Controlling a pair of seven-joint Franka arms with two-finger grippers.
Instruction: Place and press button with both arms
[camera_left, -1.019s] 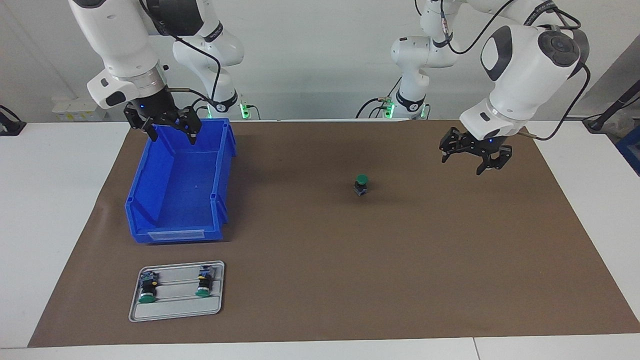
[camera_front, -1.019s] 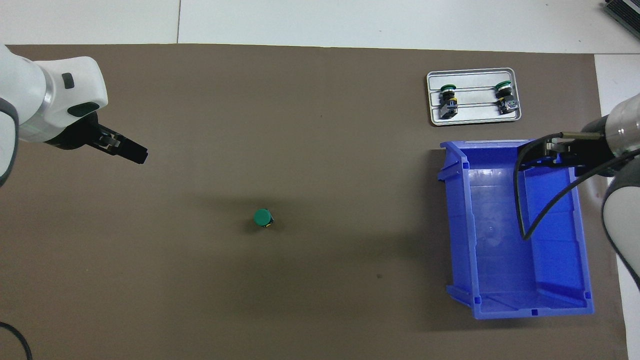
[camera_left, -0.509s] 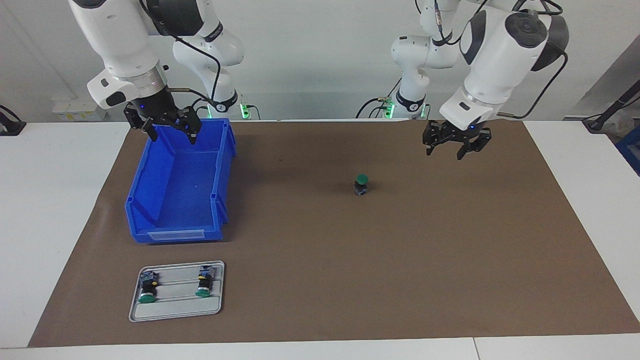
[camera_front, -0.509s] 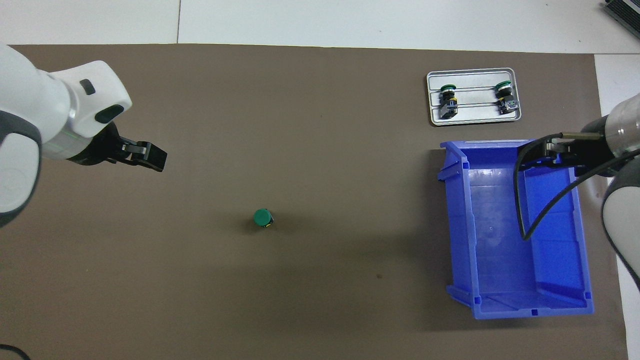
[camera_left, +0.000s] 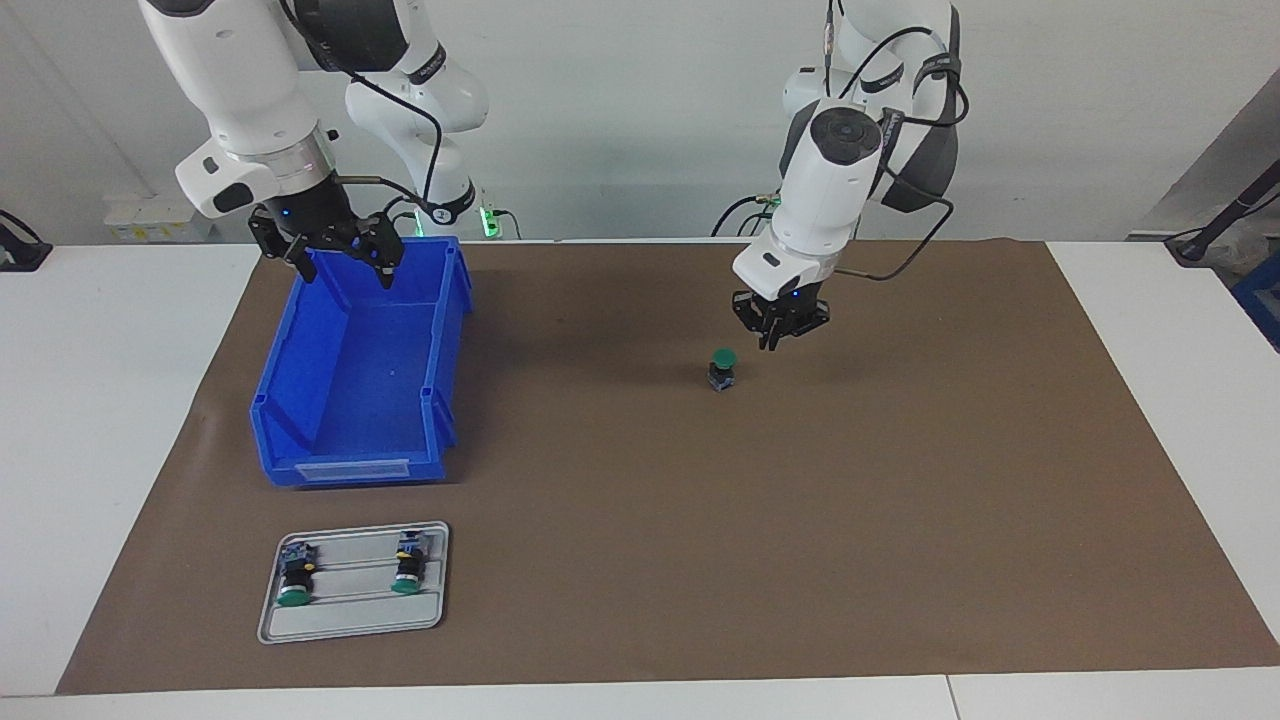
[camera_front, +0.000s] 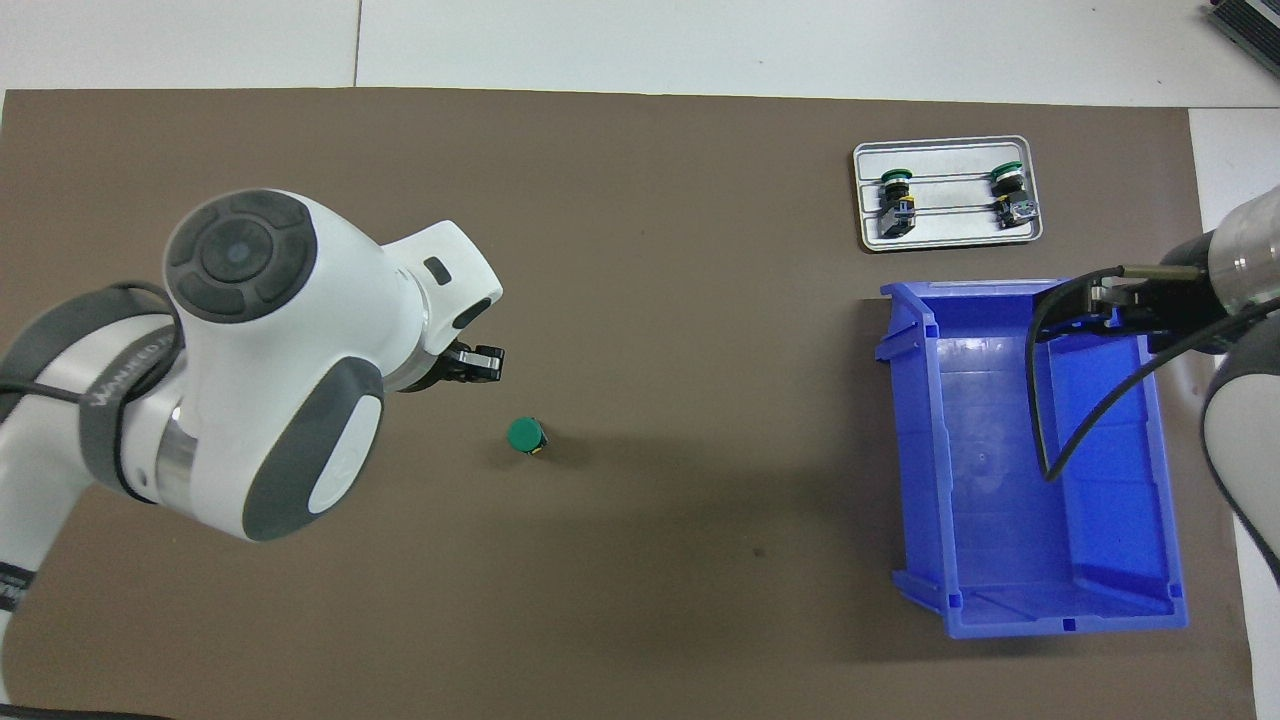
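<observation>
Since a second ago the left arm has swung in from its end of the table toward the middle, and its claw has closed; the button, bin, tray and right arm are where they were.

Facing view: the left gripper (camera_left: 776, 338) hangs with fingertips together, holding nothing, well above the mat (camera_left: 900, 520) and close beside the button (camera_left: 722, 369), toward the left arm's end. It does not touch the button. The button stands upright on the mat near the table's middle, green cap up. The right gripper (camera_left: 338, 262) waits over the bin's (camera_left: 300, 380) robot-side end, fingers spread wide and empty. A tray (camera_left: 352, 620) with two similar buttons lies farther from the robots than the bin.

Overhead view: the left arm's bulk covers much of the mat (camera_front: 640, 250); only the left gripper (camera_front: 478, 364) tip shows, near the button (camera_front: 525, 435). The right gripper (camera_front: 1105, 305) sits over the bin (camera_front: 912, 440), partly masked by its cable. The tray (camera_front: 948, 238) lies just past the bin.
</observation>
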